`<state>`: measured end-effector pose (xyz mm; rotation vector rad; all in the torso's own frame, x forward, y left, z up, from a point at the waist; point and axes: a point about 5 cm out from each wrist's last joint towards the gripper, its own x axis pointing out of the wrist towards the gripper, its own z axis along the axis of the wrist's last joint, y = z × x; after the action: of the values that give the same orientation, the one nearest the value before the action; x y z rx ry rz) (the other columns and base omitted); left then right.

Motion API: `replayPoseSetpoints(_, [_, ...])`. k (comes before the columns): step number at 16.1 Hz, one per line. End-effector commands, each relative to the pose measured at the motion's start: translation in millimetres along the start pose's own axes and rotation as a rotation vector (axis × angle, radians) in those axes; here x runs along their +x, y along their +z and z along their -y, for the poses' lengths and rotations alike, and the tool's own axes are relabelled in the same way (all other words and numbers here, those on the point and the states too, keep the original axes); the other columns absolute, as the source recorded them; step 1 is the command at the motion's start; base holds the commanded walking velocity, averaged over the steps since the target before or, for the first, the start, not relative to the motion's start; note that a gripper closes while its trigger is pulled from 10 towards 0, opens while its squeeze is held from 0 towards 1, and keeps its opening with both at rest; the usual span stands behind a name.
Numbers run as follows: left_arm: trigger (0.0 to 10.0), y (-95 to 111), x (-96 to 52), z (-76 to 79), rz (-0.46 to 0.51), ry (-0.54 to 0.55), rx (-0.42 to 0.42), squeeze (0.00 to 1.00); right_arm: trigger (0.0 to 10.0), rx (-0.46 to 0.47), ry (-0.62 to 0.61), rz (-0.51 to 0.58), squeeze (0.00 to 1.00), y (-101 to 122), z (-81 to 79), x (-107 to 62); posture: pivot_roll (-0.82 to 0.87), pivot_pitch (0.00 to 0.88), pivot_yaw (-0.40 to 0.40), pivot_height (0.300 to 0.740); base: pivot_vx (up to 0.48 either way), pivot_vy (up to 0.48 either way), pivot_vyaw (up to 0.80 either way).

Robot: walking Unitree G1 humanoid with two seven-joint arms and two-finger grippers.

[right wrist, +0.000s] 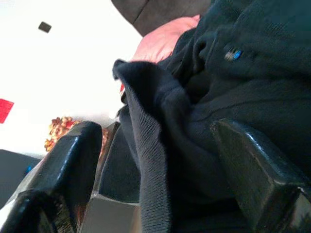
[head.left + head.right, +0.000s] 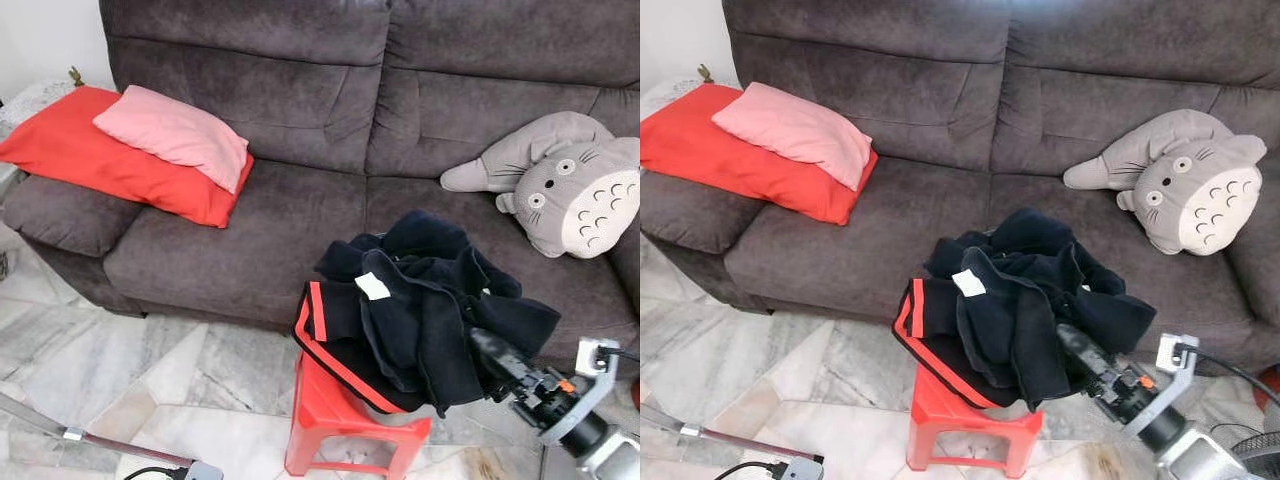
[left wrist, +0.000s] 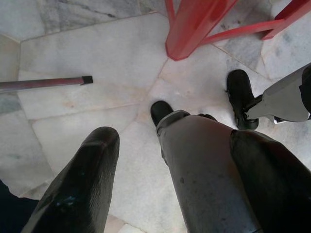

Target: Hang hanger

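Though a white tag [image 2: 372,286] lies on top of the dark clothes [image 2: 420,310] heaped on the red stool [image 2: 350,425], no writing on it can be read, and a small blue-and-silver badge [image 1: 233,55] on the fabric in the right wrist view is too blurred to make out. No hanger can be picked out; whether one lies under the heap cannot be told. The stool's seat is mostly covered by the clothes, which drape over its front edge, one piece showing red stripes. The stool stands on marble floor [image 2: 150,370] just before a grey sofa [image 2: 300,200] bearing a red cushion [image 2: 110,160], a pink pillow [image 2: 175,135] on it, and a grey plush toy [image 2: 560,185].

The right gripper [image 1: 155,160] reaches in from the lower right, its fingers spread with a fold of the dark cloth between them, not pressed on it. The left gripper [image 3: 184,179] hangs low, pointing at the floor near the stool's legs, fingers apart and holding nothing. A thin metal rod [image 2: 90,438] lies across the floor at lower left, cut off by the edge.
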<state>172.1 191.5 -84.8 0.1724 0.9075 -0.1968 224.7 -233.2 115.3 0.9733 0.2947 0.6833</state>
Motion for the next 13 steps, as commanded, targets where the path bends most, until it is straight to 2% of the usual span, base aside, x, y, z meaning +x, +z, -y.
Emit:
replayPoseSetpoints(1, [10.0,-18.8,-4.7,0.4,-0.071,0.005,-0.008,0.00,10.0,0.030,0.018,-0.039,0.00,-10.2,-1.1,2.7,-0.15,0.159,-0.002,0.740,0.000,0.000,0.00])
replayPoseSetpoints(5, [10.0,-19.2,-4.8,-0.1,-0.072,0.012,-0.013,0.00,10.0,0.054,0.069,-0.072,0.00,-23.7,-7.1,8.9,-0.15,0.166,-0.002,0.740,0.000,0.000,0.00])
replayPoseSetpoints(8, [10.0,-18.8,-4.7,0.0,-0.068,0.014,-0.016,0.00,10.0,0.025,0.058,-0.067,0.00,-18.8,-3.6,17.0,-0.14,0.167,-0.001,0.740,0.000,0.000,0.00])
replayPoseSetpoints(10, [10.0,-18.8,-4.8,-0.1,-0.065,0.016,-0.019,0.00,10.0,0.002,0.090,-0.042,0.00,-11.2,-12.0,21.4,-0.14,0.161,-0.006,0.740,0.000,0.000,0.00])
replayPoseSetpoints(13, [10.0,-19.1,-4.9,0.1,-0.065,0.019,-0.022,0.00,10.0,-0.018,0.162,-0.026,0.00,-14.7,-31.4,23.5,-0.13,0.156,-0.007,0.740,0.000,0.000,0.00])
